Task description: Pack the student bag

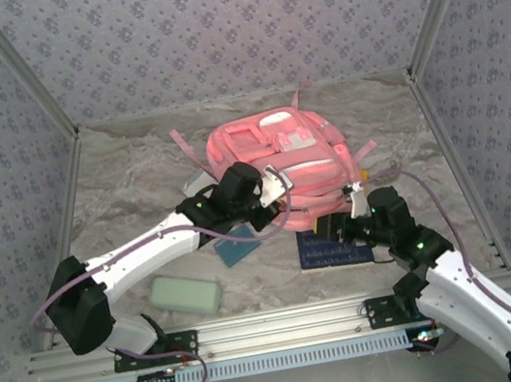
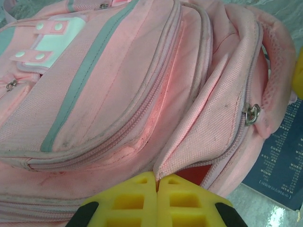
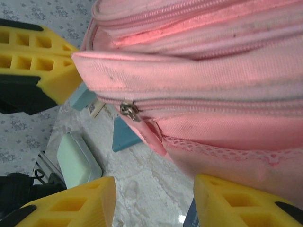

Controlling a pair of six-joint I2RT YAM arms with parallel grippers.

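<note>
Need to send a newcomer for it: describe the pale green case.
Find the big pink student bag at centre, then look toward the near left edge. The pale green case lies there alone; unlike the flat teal item and dark blue book by the bag, it is thick and rounded.

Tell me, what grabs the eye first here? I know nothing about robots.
The big pink backpack at the middle of the marble-patterned table stands out first. The left arm reaches to its near edge, yellow jaws pinched shut on a fold of pink fabric, while the jaws of the right arm stand open beside it. A mint-green case lies near the left arm's base.
</note>
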